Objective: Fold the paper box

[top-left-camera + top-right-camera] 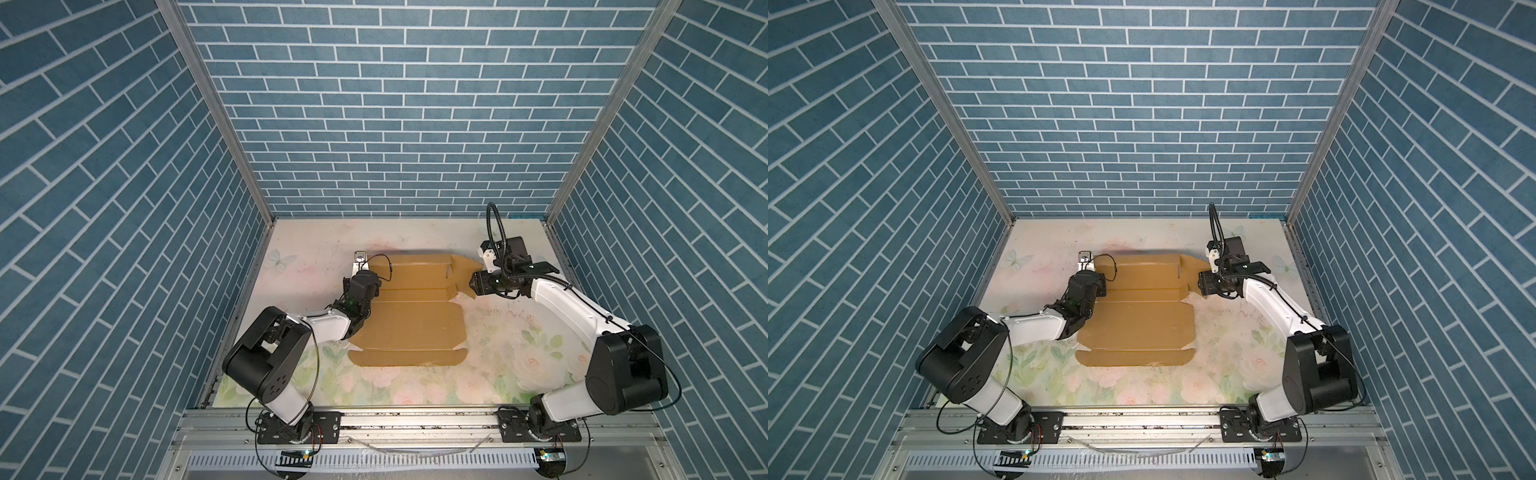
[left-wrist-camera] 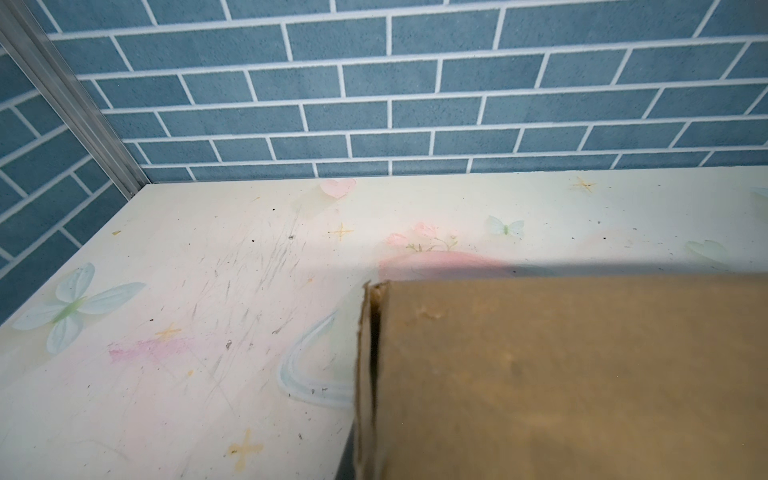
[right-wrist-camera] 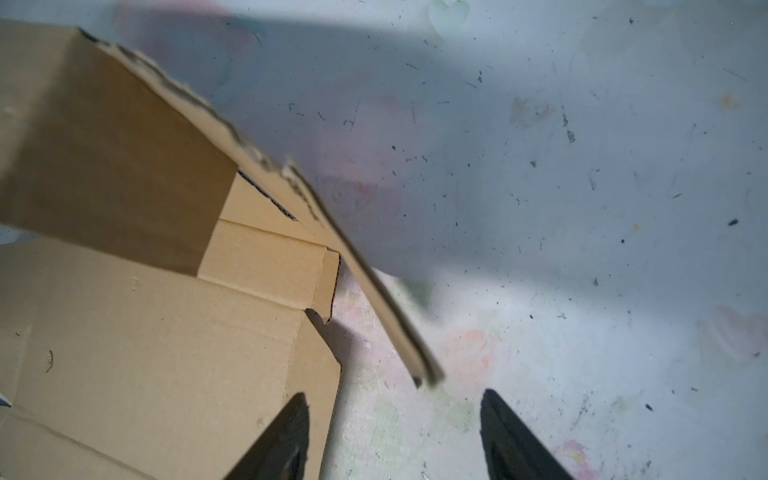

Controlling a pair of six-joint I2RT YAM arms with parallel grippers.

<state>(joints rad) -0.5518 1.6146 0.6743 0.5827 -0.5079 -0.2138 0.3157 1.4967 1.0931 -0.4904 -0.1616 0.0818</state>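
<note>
box: the paper box point(image 1: 409, 320) sits about mid-desk, mostly flat and unfolded, inner face up. Its nearest flap points at the near edge of the desk point(image 1: 519, 332).
far panel: the far panel point(image 1: 411, 270) is lifted off the desk and leans up, throwing a shadow toward the far edge.
right side flap: the side flap point(image 3: 374, 291) by the box's far-right corner is tilted up. It shows edge-on in my right wrist view, with its free tip just ahead of my right tool.
left tool: my left tool point(image 1: 360, 266) is at the box's far-left corner with its jaws together. In my left wrist view cardboard hides them, so I can't tell whether they pinch the panel.
right tool: my right tool point(image 3: 395, 415) is at the box's right side, well above the desk. Its fingers point(image 3: 286, 440) stand apart with nothing between them. One is over the box's edge, the other over bare desk.
</note>
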